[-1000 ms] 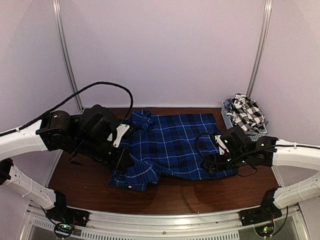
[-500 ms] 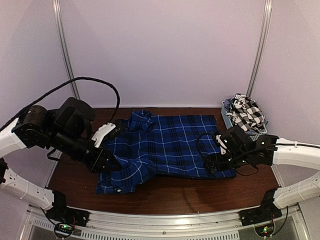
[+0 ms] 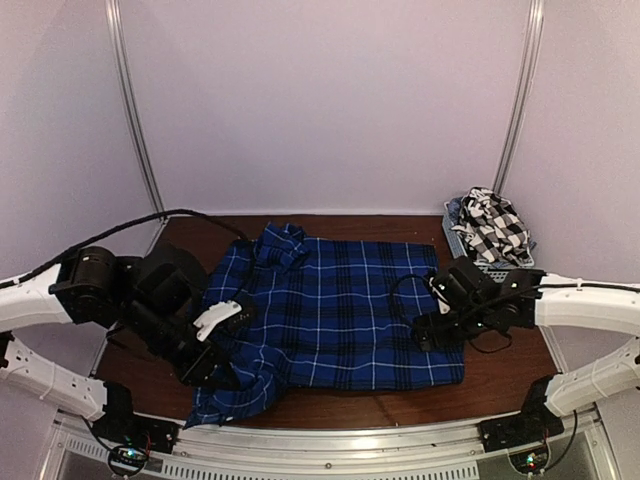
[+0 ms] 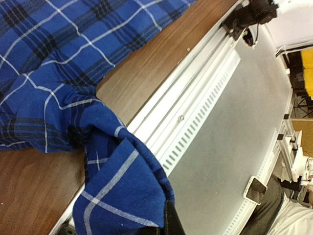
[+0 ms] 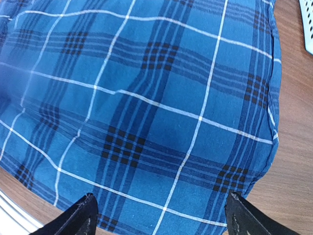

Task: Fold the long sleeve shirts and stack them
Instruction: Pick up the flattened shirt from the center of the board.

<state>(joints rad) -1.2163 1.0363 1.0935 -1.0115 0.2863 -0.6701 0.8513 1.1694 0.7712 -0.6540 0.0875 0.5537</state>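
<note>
The blue plaid shirt (image 3: 340, 310) is spread flat over the middle of the brown table (image 3: 500, 375), with its collar at the far left and its hem to the right. Its near left corner is bunched up close to the table's front edge.

The left arm is brought in from the left side, low over the wood. Its forearm is angled toward the near edge and its wrist is bent down and to the right. The left gripper (image 3: 218, 376) is clenched on that bunched corner. In the left wrist view a fold of the blue cloth is seen drawn up from the table into the closed jaws, against the metal rail (image 4: 195, 117) along the table's front.

The right arm is stretched in from the right side, its white link nearly level and its dark wrist turned toward the shirt's right part. The right gripper (image 3: 426, 334) is held just over the cloth near the hem with its jaws spread wide. In the right wrist view both dark fingers (image 5: 80, 216) are seen far apart above the plaid, and nothing is grasped between them.

The black-and-white check shirt (image 3: 492, 225) is heaped in the grey basket (image 3: 512, 270) at the far right corner, well apart from both grippers
</note>
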